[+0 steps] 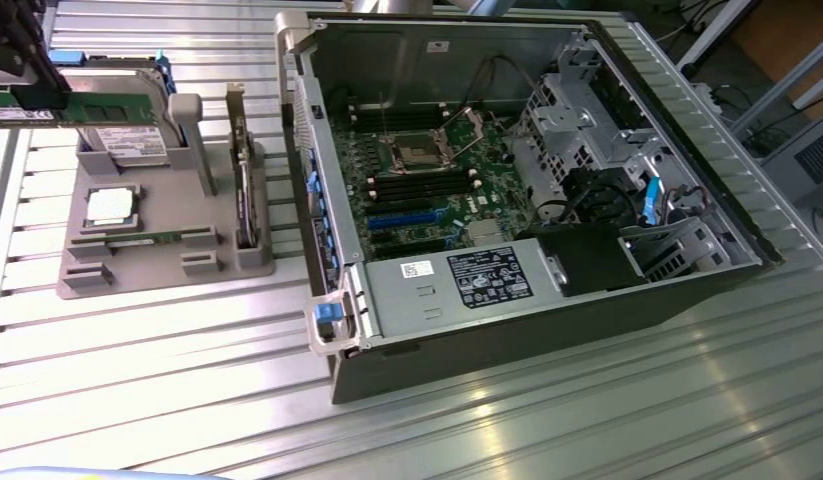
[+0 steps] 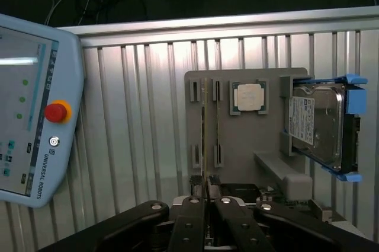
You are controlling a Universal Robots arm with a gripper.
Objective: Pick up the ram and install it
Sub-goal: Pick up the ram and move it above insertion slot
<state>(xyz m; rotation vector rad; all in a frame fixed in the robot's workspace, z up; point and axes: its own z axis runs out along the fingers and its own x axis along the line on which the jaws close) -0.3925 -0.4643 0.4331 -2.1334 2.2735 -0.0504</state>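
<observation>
**My gripper holds the RAM stick above the parts holder**

My black two-finger gripper (image 2: 205,184) is closed narrowly on the ram (image 2: 204,133), a long, thin green circuit-board stick. In the wrist view my fingers (image 2: 190,216) converge on it from both sides and the stick is seen edge-on as a fine line between them. My tool points down at the table.

In the exterior view my gripper (image 1: 31,85) is at the far upper left, and the ram (image 1: 98,111) lies level in it, long side running across.

Beneath it is the grey plastic parts holder (image 1: 158,265). The holder carries a square silver processor chip (image 1: 111,205) and a metal hard drive with a white label and blue side rails (image 1: 124,80), which stands just beside the ram.

On the exterior view's right, well apart from my gripper, lies the open dark grey computer case (image 1: 518,335), with its green motherboard (image 1: 438,190) exposed.

Everything rests on a ribbed aluminium table (image 1: 518,430). In the wrist view a pale blue teach pendant with a red button (image 2: 29,104) lies near the holder.
</observation>
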